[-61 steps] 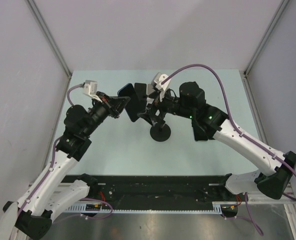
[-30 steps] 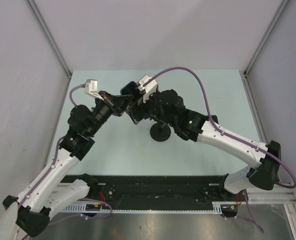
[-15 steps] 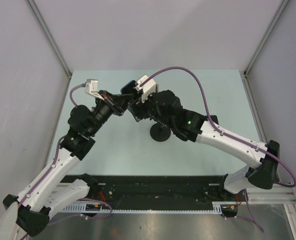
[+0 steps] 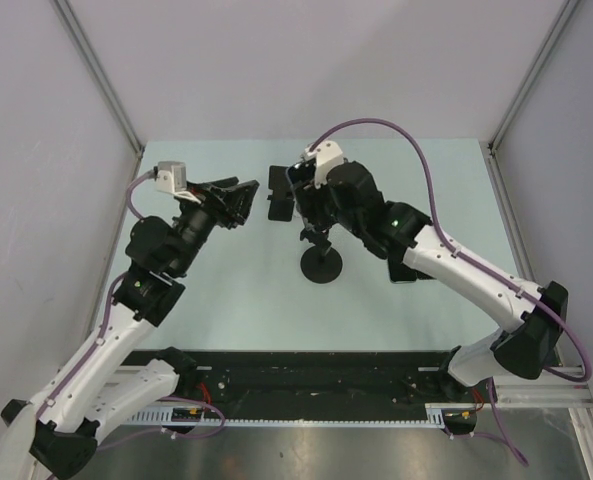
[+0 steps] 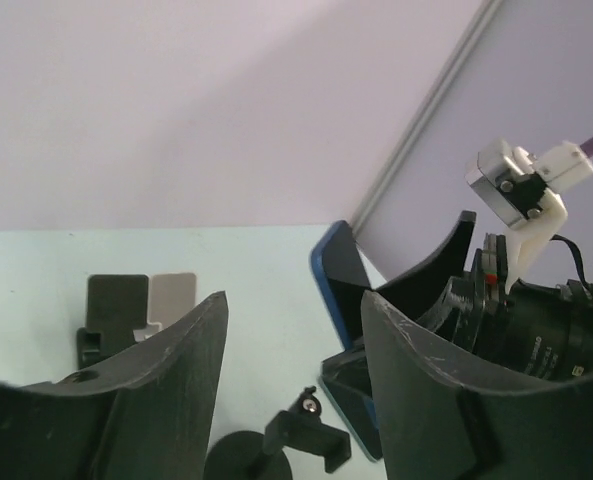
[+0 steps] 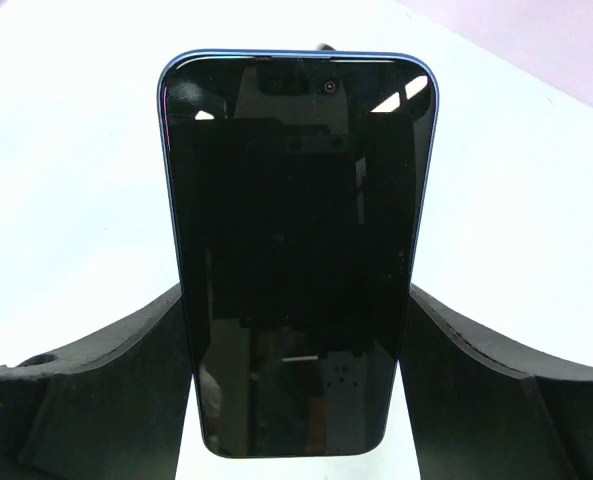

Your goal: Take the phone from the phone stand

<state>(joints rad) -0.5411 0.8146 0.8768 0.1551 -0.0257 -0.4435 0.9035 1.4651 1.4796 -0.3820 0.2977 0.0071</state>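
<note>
The phone (image 6: 296, 250), black-screened with a blue edge, is clamped by its long sides between my right gripper's (image 6: 298, 290) fingers. In the top view the phone (image 4: 278, 200) hangs upright in the right gripper (image 4: 294, 195), above and left of the phone stand (image 4: 321, 265). The stand is black, with a round base, and its small clamp is empty. My left gripper (image 4: 241, 200) is open just left of the phone, apart from it. In the left wrist view its fingers (image 5: 416, 380) frame the phone's blue edge (image 5: 328, 275) and the stand (image 5: 301, 440), with nothing between them.
A dark flat object (image 4: 406, 268) lies on the table under the right forearm. A dark piece (image 5: 114, 300) and a grey piece (image 5: 173, 293) rest on the pale green table (image 4: 226, 290). Grey walls close the sides and back.
My left gripper has opened, let go of the phone and drawn back to the left. The right gripper has taken the phone and shifted right with it.
</note>
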